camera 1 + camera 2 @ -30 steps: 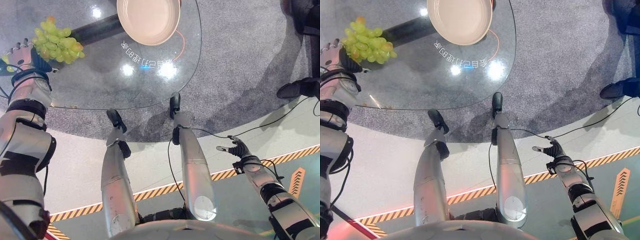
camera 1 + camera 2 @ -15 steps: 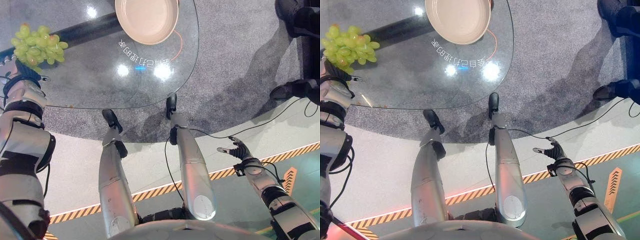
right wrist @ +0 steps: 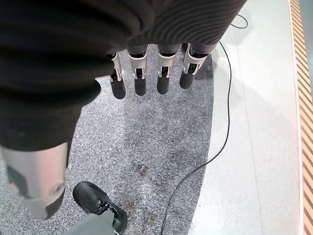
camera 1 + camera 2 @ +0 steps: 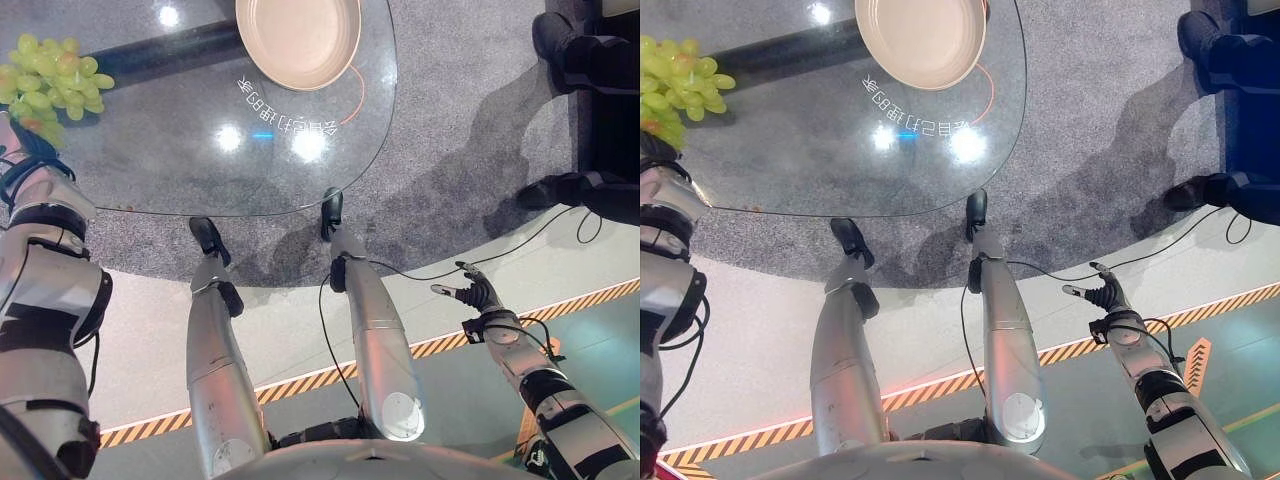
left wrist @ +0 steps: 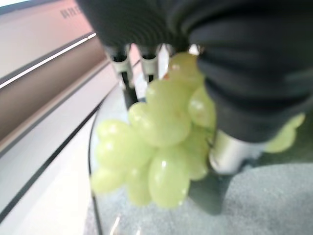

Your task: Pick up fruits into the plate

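The left hand (image 5: 146, 29) is still closing its fingers and thumb around the grapes over the table's (image 4: 180, 150) left edge, well apart from the plate (image 4: 298, 40), so it should carry them level across and lower before letting go, while the right hand (image 3: 146, 73), fingers straight, idles

Light: bright, from overhead
Glare: white lamp spots on the glass table (image 4: 200, 150)
Shadows: soft, on the grey carpet (image 4: 470, 140)
Blur: grapes (image 5: 156, 147) out of focus in the left wrist view
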You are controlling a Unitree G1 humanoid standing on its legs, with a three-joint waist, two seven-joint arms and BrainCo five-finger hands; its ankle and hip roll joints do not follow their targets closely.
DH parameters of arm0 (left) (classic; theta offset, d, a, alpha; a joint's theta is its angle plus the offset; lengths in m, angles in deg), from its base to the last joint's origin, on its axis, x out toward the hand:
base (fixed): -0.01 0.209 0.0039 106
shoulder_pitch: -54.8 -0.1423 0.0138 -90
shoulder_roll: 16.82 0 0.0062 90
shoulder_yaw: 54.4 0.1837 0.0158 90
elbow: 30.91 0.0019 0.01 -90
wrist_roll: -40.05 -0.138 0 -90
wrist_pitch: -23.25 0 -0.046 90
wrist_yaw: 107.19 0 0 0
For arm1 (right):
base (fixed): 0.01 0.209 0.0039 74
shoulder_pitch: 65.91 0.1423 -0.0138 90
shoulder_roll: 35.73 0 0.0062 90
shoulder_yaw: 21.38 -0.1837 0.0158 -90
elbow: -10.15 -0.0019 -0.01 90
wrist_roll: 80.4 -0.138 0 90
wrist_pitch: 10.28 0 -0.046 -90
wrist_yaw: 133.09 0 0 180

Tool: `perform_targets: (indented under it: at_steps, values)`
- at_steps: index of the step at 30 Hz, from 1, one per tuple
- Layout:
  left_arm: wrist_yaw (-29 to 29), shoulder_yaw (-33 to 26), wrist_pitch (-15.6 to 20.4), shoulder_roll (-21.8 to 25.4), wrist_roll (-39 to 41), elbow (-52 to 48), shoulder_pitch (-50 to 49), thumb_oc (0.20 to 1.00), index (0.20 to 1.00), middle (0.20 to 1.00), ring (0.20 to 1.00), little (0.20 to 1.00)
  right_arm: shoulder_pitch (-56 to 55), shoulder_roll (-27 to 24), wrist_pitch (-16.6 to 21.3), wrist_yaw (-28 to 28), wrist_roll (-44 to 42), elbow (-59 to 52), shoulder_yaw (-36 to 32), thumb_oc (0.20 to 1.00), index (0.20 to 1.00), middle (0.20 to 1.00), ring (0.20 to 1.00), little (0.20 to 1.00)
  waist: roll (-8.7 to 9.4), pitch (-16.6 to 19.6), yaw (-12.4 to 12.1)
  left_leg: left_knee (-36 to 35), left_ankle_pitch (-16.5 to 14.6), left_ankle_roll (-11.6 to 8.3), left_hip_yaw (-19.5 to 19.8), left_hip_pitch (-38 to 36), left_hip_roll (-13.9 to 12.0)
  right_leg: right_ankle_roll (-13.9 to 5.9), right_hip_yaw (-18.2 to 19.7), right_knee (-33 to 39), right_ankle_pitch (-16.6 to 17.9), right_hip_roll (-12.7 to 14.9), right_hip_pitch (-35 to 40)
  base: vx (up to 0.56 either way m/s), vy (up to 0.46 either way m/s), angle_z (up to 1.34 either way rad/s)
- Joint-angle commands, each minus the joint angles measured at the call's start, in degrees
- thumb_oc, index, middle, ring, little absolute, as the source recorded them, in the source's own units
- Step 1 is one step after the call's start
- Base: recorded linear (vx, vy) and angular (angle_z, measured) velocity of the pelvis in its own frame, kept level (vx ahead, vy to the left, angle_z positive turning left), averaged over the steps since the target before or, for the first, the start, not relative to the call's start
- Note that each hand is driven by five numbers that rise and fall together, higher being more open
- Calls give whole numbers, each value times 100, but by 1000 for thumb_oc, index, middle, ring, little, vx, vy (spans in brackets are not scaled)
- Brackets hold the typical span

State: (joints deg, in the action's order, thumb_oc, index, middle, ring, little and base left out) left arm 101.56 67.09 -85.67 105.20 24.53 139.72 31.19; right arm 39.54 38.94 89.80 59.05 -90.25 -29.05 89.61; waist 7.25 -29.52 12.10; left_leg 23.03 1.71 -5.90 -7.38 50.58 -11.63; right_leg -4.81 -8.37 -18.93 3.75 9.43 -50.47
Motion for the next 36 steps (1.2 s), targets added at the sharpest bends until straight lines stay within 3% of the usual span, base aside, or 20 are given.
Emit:
perform_targets:
  at_steps: [1,5,6,8,9,10,13,23,36]
  values:
    - [310,-248,56,377,32,253,-217,200,200,200,200,200,-456,-290,14,116,-136,-188,61,1000,1000,1000,1000,1000,243,-27,-95,305,-731,107,-30,49,537,-79,232,8,-190,-492,62,0,0,0]
    - [401,-236,234,373,47,153,-164,200,200,200,200,200,-458,-290,-16,50,-138,-221,87,1000,1000,1000,1000,1000,262,-27,-99,276,-704,100,-15,78,553,-80,225,9,-174,-496,33,-18,-4,-1]
    - [423,-247,256,378,72,133,-113,200,200,200,200,200,-424,-286,0,42,-137,-212,76,1000,1000,1000,1000,1000,282,-27,-76,218,-498,145,-81,198,574,-36,212,71,0,-465,-87,-75,-17,-3]
    - [491,-261,393,360,134,95,-116,200,200,200,200,200,-427,-256,18,41,-133,-185,112,1000,1000,1000,1000,1000,285,-27,-83,220,-501,149,-83,194,571,-35,210,59,-7,-468,-86,-8,-5,-1]
    - [491,-252,401,350,135,96,-158,200,200,200,200,200,-464,-250,15,39,-133,-177,138,1000,1000,1000,1000,1000,265,-27,-108,273,-709,106,-19,70,549,-79,221,-6,-184,-500,35,-12,-9,4]
    - [561,-282,496,343,180,31,-116,200,200,200,200,200,-434,-232,14,32,-125,-187,133,1000,1000,1000,1000,1000,289,-27,-89,208,-505,149,-87,181,571,-35,200,57,-11,-473,-80,0,0,0]
    - [631,-312,784,320,234,-58,-99,200,200,200,200,200,-471,-193,52,12,-73,-162,164,1000,1000,1000,1000,1000,283,-27,-97,179,-497,148,-97,129,575,-39,190,52,-20,-478,-38,-29,-6,1]
    - [1236,-744,1656,136,940,-868,-433,200,200,200,200,200,-641,-66,49,146,166,-419,185,1000,1000,1000,1000,1000,119,-27,-194,-128,-410,124,-187,-374,660,-83,91,135,-95,-396,365,-3,0,2]
    - [1612,-1220,2179,-27,933,-1745,-929,200,200,200,200,200,-846,2,-137,351,562,-630,53,1000,1000,1000,1000,1000,-78,-27,-308,-538,-315,65,-314,-1132,704,-127,-71,306,-230,-180,1073,4,14,4]
